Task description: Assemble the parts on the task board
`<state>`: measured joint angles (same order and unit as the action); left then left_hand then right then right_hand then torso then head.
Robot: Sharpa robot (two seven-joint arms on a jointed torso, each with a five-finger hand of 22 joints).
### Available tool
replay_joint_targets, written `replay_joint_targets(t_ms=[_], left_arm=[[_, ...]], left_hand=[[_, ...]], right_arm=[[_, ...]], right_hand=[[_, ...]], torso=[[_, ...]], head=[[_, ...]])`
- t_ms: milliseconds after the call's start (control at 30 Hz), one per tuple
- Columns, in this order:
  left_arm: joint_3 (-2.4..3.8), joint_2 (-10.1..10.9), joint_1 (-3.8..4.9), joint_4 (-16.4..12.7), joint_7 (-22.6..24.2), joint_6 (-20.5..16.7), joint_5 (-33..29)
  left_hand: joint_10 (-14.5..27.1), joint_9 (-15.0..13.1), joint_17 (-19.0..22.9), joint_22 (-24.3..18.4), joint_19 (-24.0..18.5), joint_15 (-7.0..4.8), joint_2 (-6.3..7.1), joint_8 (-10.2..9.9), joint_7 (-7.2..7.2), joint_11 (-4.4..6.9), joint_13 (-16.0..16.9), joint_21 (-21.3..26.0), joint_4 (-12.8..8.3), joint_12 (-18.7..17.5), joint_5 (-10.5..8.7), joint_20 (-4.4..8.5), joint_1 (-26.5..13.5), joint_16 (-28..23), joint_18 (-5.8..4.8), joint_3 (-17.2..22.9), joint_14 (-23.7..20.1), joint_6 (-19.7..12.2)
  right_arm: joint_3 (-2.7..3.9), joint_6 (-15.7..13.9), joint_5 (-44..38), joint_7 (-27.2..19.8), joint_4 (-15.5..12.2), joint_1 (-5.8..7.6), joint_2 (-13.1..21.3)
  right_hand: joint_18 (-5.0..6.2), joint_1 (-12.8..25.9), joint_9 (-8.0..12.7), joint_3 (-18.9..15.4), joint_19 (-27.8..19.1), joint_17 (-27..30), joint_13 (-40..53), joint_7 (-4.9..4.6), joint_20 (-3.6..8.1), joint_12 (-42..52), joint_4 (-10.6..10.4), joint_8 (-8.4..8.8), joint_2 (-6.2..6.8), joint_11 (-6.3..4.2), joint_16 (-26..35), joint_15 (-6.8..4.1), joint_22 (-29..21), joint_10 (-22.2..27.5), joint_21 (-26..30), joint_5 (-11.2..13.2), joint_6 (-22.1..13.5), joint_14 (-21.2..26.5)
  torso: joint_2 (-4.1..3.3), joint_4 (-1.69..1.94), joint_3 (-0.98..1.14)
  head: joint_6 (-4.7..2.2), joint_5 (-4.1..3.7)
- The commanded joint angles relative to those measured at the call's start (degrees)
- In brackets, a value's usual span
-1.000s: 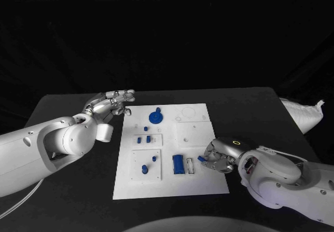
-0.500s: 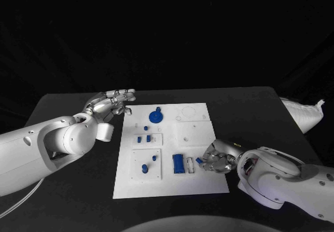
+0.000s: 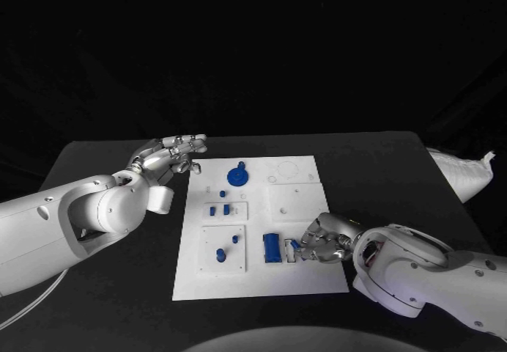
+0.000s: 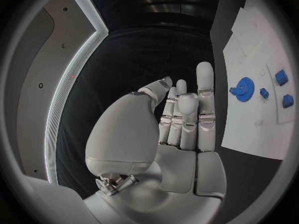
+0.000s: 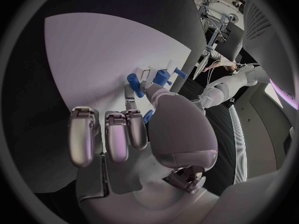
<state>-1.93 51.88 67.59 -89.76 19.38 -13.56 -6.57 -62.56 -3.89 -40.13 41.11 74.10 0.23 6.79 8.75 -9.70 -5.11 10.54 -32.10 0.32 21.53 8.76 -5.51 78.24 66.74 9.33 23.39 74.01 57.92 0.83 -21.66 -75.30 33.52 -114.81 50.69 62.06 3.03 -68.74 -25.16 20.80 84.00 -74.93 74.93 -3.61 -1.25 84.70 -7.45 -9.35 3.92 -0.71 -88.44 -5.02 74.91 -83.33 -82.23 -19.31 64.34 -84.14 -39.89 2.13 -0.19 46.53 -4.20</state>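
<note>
- Since a second ago, right hand (image 3: 322, 242) has shifted further onto the task board (image 3: 258, 282), toward the blue block (image 3: 272, 248).
- It pinches a small blue part (image 3: 297, 244) beside that block.
- Black table (image 3: 391, 169) carries the white board; a blue gear (image 3: 239, 176) lies at its far end.
- Left hand (image 3: 169, 156) hovers beside the board's far corner, fingers straight, holding nothing.

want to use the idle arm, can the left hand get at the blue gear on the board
Probably yes: the left hand hangs open, holding nothing, beside the board's far left corner, and nothing lies between it and the blue gear.
</note>
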Motion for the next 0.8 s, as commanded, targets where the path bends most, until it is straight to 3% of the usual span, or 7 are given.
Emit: replay_joint_targets(t_ms=[33,800], left_arm=[[0.03,0.0,0.02,-0.2,0.5,0.9,-0.2],[0.03,0.0,0.02,-0.3,0.3,1.1,-0.2]], left_hand=[[0.5,0.0,0.1,-0.1,-0.3,0.0,-0.14,0.3,-0.09,0.04,0.1,0.2,-0.2,0.3,0.15,-0.25,-0.4,0.1,1.05,-0.3,-0.5,-0.5],[0.5,0.0,0.1,-0.1,-0.3,0.0,-0.14,0.3,-0.09,0.04,0.1,0.2,-0.2,0.3,0.15,-0.25,-0.4,0.1,1.05,-0.3,-0.5,-0.5]], right_arm=[[0.0,-2.2,0.2,-0.1,-0.1,-0.05,-0.2],[0.01,5.2,-0.5,0.9,1.1,-0.04,-2.2]], right_hand=[[-0.27,0.6,0.0,-0.2,1.7,-12.9,13.0,0.65,0.49,0.4,-0.2,-0.27,0.18,-0.8,-0.3,-0.23,2.2,-5.5,-0.3,-0.3,0.9,-5.4],[-0.25,4.2,-0.5,-2.1,1.7,-12.8,12.8,1.27,0.71,-0.1,-2.2,-1.09,-0.71,-1.25,-0.2,-0.54,2.3,-5.4,-0.3,-0.6,2.6,-5.4]], torso=[[0.01,-0.02,0.02],[0.02,0.0,-0.02]], head=[[0.03,0.09],[0.37,0.28]])
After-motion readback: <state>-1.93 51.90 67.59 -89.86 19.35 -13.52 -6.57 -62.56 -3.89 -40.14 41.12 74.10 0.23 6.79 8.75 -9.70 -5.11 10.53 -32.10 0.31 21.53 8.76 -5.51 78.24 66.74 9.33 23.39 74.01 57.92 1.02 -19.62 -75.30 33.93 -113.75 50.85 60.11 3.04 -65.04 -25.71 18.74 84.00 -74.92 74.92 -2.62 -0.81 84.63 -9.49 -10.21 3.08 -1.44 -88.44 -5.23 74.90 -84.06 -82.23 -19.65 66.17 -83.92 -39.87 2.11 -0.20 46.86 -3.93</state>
